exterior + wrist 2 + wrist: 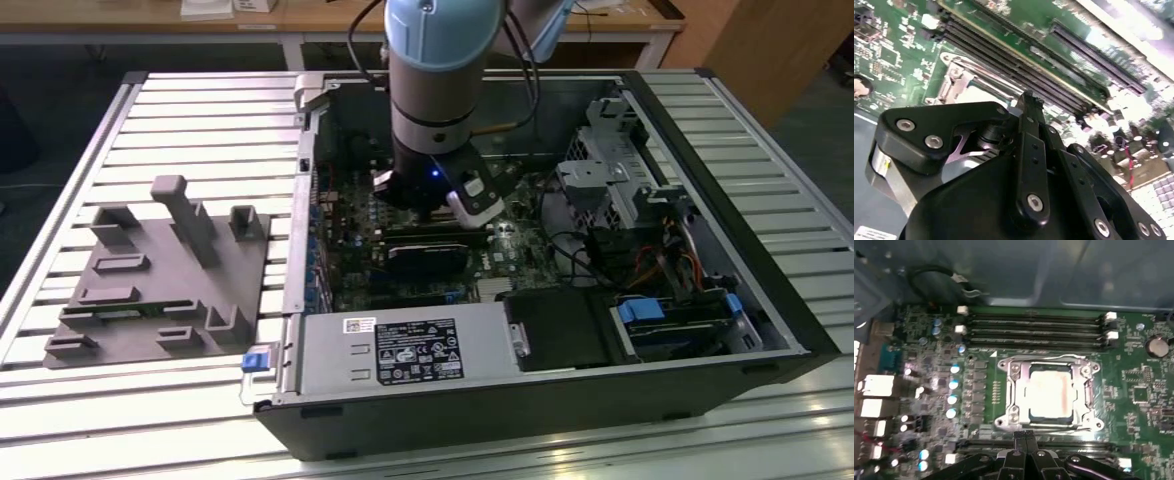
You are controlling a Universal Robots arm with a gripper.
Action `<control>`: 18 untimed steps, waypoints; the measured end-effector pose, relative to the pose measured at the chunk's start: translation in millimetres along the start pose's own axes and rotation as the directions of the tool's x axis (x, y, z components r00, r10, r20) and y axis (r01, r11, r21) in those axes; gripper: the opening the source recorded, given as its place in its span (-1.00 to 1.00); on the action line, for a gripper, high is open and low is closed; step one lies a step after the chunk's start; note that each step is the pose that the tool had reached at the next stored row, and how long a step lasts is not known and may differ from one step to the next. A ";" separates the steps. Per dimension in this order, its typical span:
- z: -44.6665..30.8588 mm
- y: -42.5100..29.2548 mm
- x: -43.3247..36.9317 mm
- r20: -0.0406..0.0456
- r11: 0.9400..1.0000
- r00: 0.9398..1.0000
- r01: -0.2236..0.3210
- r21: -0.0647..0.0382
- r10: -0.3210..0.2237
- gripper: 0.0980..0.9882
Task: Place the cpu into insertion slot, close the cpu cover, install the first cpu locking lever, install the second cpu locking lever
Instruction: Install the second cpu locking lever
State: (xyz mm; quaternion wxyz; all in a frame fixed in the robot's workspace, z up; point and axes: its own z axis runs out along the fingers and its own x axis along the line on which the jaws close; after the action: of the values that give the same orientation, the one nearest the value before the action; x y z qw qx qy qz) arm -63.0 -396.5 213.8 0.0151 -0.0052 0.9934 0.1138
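An open computer case (534, 330) lies on the worktop (200, 110), a fixture block (160, 280) at the exterior view's left. Inside, the cpu (1051, 394) sits in the insertion slot (1019, 422), under the cpu cover (1024, 385), beside memory slots (1034, 330).

Open black PC case (561, 400) lying on a slatted metal table (174, 110). Green motherboard (934, 345) inside, with four long black memory slots (1034, 330) side by side. Silver power supply box (400, 350) sits at the near wall, drive cage (601, 160) far right. Left of the case there's a grey plastic fixture (160, 280) with upright posts.
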 end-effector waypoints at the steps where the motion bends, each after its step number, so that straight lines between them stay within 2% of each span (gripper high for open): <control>1: 0.6 2.0 -1.5 0.000 1.000 1.000 0.000 0.001 0.000 -0.98; 9: 3.9 10.2 -19.6 0.000 1.000 1.000 0.000 0.011 0.000 -0.98; 14: 7.8 22.3 -21.4 0.000 1.000 1.000 0.001 0.022 -0.001 -0.98; 18: 10.8 31.0 -22.3 0.000 0.999 1.000 0.001 0.042 -0.001 -0.98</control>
State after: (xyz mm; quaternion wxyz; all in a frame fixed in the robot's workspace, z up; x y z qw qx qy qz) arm -40.8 -363.7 211.0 0.0150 -0.0052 0.9955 0.0931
